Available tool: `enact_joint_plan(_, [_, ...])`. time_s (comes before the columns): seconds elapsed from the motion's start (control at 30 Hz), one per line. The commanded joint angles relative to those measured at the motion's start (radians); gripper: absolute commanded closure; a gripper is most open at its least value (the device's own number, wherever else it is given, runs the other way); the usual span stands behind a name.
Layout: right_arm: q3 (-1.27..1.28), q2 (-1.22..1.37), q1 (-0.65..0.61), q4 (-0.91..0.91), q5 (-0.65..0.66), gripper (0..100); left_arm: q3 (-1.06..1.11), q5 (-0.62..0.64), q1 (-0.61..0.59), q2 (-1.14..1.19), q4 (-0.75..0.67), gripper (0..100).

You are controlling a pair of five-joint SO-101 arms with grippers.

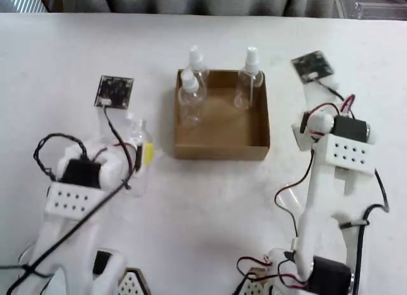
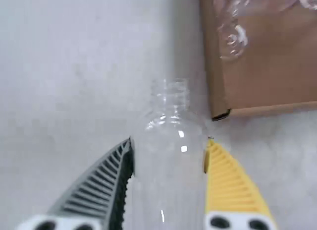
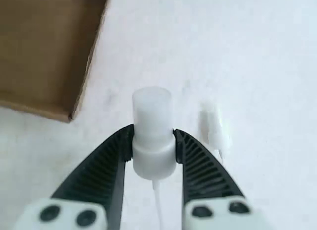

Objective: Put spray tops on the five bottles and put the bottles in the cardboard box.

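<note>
My left gripper (image 2: 168,151) is shut on a clear, uncapped bottle (image 2: 169,141), its grey and yellow fingers pressing the sides. In the high view this bottle (image 1: 138,136) lies on its side just left of the cardboard box (image 1: 221,147). My right gripper (image 3: 153,141) is shut on a white spray top (image 3: 152,136), held above the table to the right of the box (image 3: 49,51). A second spray top (image 3: 214,128) lies on the table beyond it. Three capped bottles stand in the box: two at its left (image 1: 191,95) (image 1: 198,63) and one at its back right (image 1: 250,79).
The right arm (image 1: 337,149) stands to the right of the box. Wrist camera boards (image 1: 114,91) (image 1: 313,66) stick out above both arms, and cables trail near the table's front edge. Bare white table lies between the arms in front of the box.
</note>
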Motion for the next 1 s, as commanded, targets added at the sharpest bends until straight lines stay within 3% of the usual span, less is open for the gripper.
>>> enact_joint_plan(0.0, [-0.017, -0.082, -0.022, -0.059, -0.161, 98.1, -0.057, 0.000, 0.065, -0.145, -0.008, 98])
enact_joint_plan(0.27, [-0.028, -0.122, -0.170, -0.300, -0.184, 98.2, -0.034, 0.000, 0.150, -0.332, -0.081, 98])
enact_joint_plan(0.3, [-0.040, -0.147, -0.179, -0.294, -0.219, 98.3, -0.018, 0.000, 0.163, -0.357, -0.087, 98])
enact_joint_plan(0.4, [-0.060, -0.228, -0.209, -0.298, -0.537, 98.4, 0.061, 0.000, 0.208, -0.467, -0.140, 98])
enact_joint_plan(0.43, [-0.081, -0.255, -0.234, -0.291, -0.588, 98.4, 0.100, 0.000, 0.220, -0.509, -0.173, 98])
enact_joint_plan(0.53, [-0.117, -0.328, -0.312, -0.289, -0.598, 98.4, 0.201, 0.002, 0.245, -0.628, -0.238, 98])
enact_joint_plan(0.97, [-0.519, -0.418, -0.739, -0.292, -0.689, 98.4, 0.364, -0.006, 0.277, -0.894, -0.236, 98])
